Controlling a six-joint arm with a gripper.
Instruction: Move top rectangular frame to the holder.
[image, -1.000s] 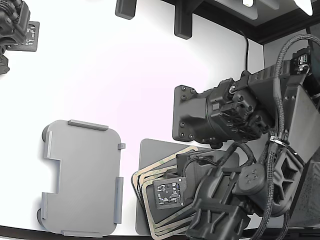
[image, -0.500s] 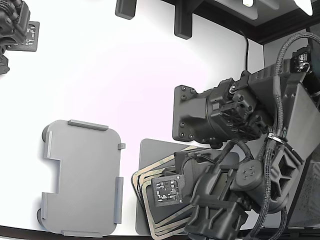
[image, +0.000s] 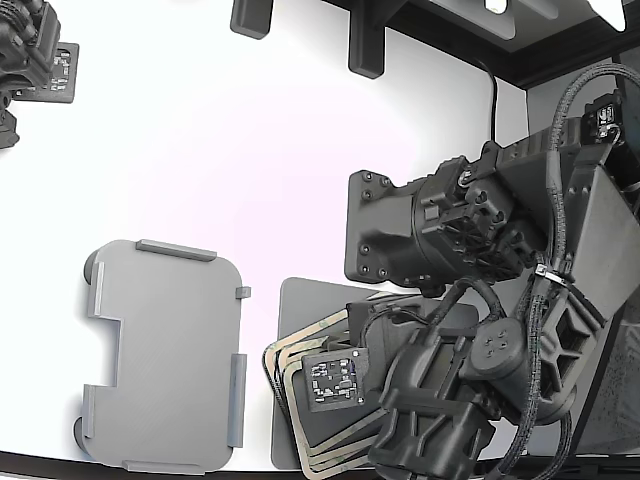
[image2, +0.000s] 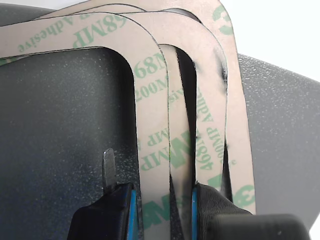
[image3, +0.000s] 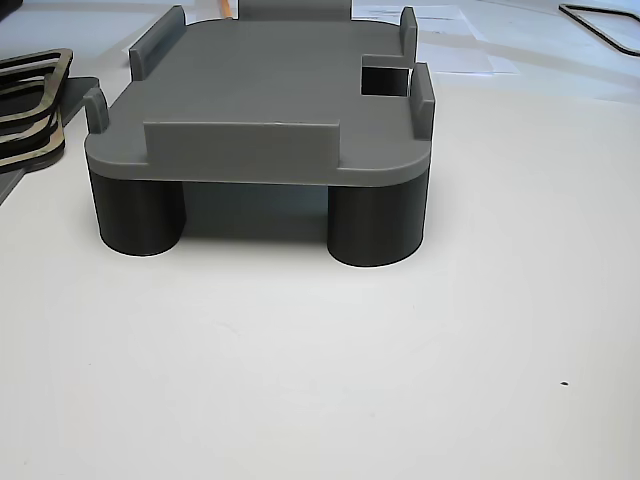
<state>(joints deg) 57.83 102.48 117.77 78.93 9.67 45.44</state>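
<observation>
A stack of tan frames with green print lies on a dark grey mat (image: 300, 300) at the lower middle of the exterior view. The top rectangular frame (image2: 152, 120) lies uppermost, fanned a little off the ones below. In the wrist view my gripper (image2: 162, 210) is low over the stack, and its two fingers straddle one side band of the top frame. There is a gap between the jaws. One finger carries a thin metal blade (image2: 108, 167) inside the frame's hollow. The light grey holder (image: 165, 355) lies empty at the exterior view's left; it also shows in the other view (image3: 260, 100).
My arm's black body (image: 430, 230) hangs over the stack and hides its right part. A second arm (image: 30, 50) sits at the exterior view's far left top. Black mounts (image: 365, 40) stand at the back. The stack's edge (image3: 30, 90) shows beside the holder.
My wrist has shifted slightly toward the exterior view's left over the stack. The frames and the holder have not moved.
</observation>
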